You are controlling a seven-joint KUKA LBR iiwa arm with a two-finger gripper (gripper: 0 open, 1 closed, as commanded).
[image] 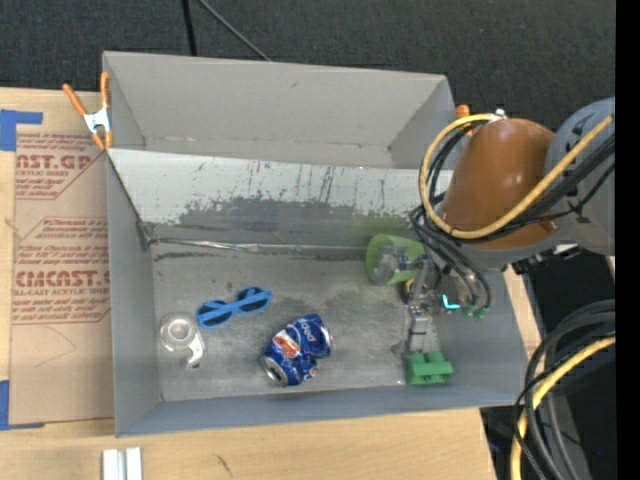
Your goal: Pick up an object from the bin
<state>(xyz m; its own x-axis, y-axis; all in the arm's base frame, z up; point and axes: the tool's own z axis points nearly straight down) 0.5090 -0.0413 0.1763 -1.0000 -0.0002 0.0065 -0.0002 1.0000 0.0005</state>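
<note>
Though near block [428, 369] (green), can [296, 349] apart

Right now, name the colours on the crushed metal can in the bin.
Blue, with a red-and-white emblem and a silver end: the crushed metal can, seen best in the camera view.

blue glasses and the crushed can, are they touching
Apart. The camera view shows a strip of bare bin floor between the blue glasses and the crushed can, which lies below and to the right of them.
</note>
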